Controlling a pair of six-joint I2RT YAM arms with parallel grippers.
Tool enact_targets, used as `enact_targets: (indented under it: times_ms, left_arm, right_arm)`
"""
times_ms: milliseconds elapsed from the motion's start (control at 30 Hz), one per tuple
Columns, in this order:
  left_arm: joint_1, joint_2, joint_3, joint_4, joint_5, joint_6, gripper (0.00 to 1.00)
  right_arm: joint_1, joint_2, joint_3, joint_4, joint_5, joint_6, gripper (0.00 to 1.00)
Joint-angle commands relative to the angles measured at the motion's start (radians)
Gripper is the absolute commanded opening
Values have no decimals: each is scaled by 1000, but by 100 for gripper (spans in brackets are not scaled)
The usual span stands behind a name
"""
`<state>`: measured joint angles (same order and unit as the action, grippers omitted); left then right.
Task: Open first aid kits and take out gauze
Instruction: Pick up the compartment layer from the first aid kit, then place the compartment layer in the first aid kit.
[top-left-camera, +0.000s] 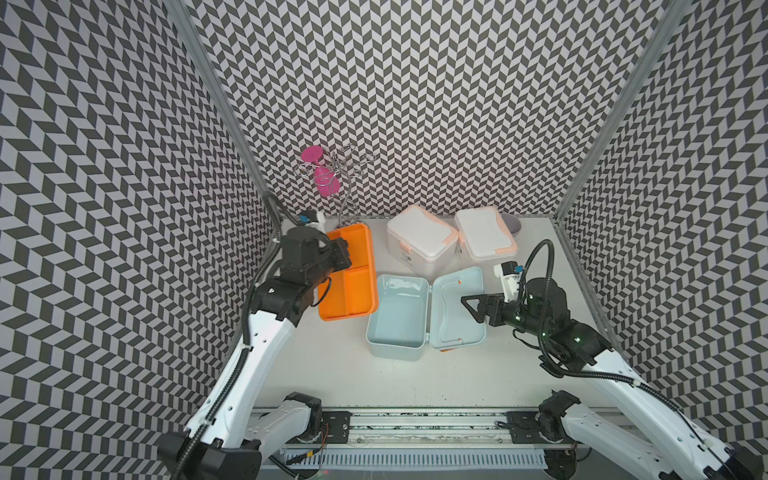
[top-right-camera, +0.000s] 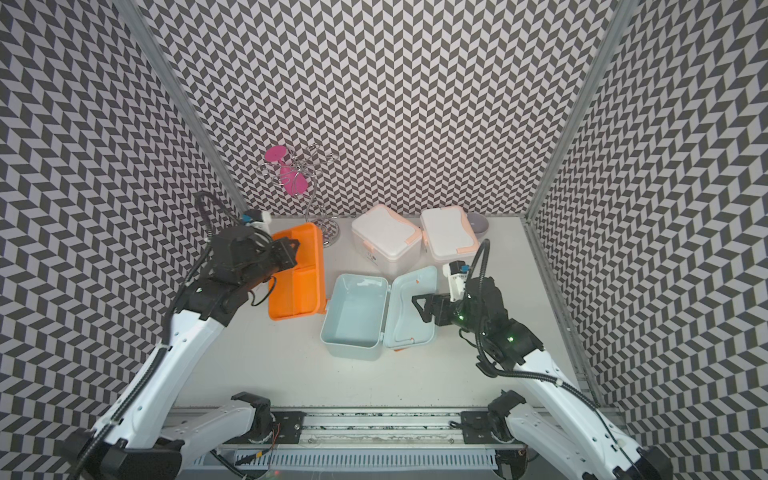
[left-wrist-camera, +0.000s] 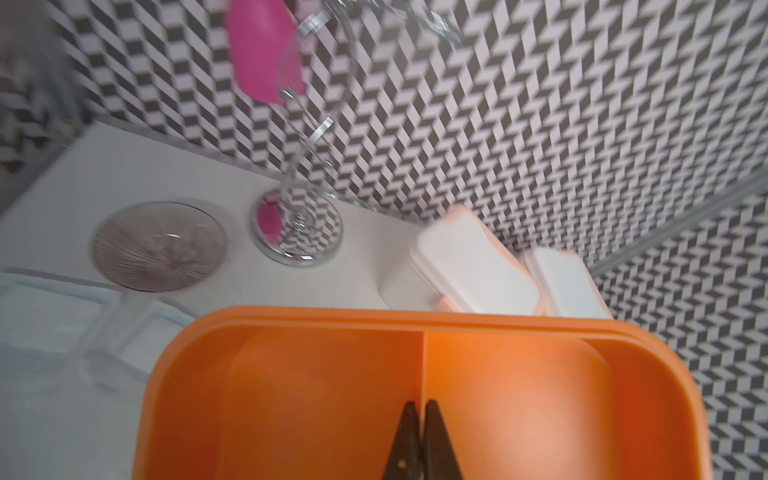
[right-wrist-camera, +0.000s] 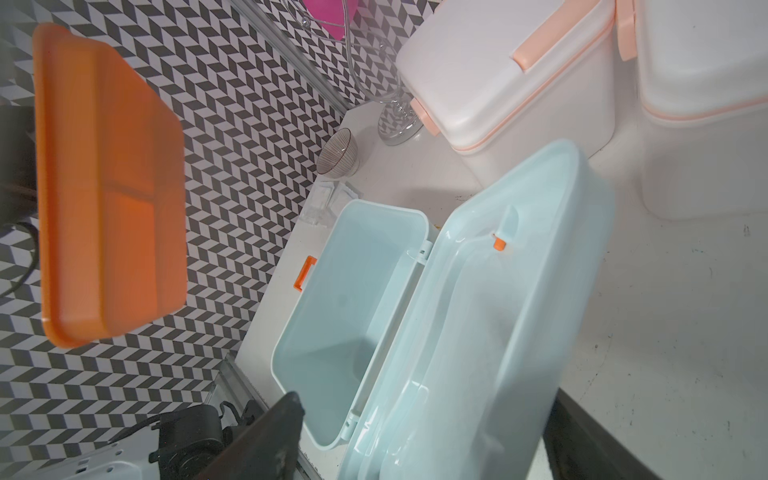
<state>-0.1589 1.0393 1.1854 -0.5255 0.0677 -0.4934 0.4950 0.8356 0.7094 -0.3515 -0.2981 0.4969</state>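
The left end effector (left-wrist-camera: 422, 407) is clenched on the thin divider of the orange tray (left-wrist-camera: 311, 395), smooth plastic with two compartments and round corners. The right wrist view shows the tray's underside, lifted off the table (top-left-camera: 415, 382). The right end effector (top-left-camera: 473, 308) is released, jaws wide over the lid (top-left-camera: 457, 307) of the glossy blue kit (top-left-camera: 397, 320), which lies open. Only the wrist views show the gauze (right-wrist-camera: 326, 199): flat pads in clear wrappers on the table, beside a ribbed glass bowl (right-wrist-camera: 338, 151). In both top views the left arm (top-left-camera: 266, 345) and the tray hide them. Two white kits (top-left-camera: 419, 239) with peach latches stand shut.
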Motion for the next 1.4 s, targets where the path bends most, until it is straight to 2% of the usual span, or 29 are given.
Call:
enact_targets:
  times_ms: [0,67,100,200,333,467,900,1100,1233,1367]
  left_arm:
    - [193,-63,-21,-1,112,16,0]
    - [341,-79,-33,-1,182,14,0]
    - [384,-79,-33,-6,181,7,0]
    - [451,-70,-56,18,153,-15,0]
    - [593,-28,-90,62,246,-57,0]
    - [628,-5,-98,86,279,-64,0]
    - [624,-11,-135,132,344,-59,0]
    - [585,-10,-144,146,357,-49,0]
    - [485,-1,-124,132,323,-25,0]
    - [274,-3,-99,91,200,-17,0]
  right_arm:
    - [-1,-25,-8,56,13,-9,88]
    - [-2,-29,-8,55,14,-11,88]
    - [-1,-30,-9,55,15,-11,88]
    - [-2,-29,-11,56,14,-11,88]
    - [-2,-32,-10,48,15,-16,88]
    - [-2,-44,-4,34,17,-21,88]
    - [-2,-44,-4,36,11,-26,88]
    - [-3,-48,1,31,12,-28,89]
    - [-3,-56,2,36,10,-25,91]
    - [-2,-56,5,44,15,-16,94]
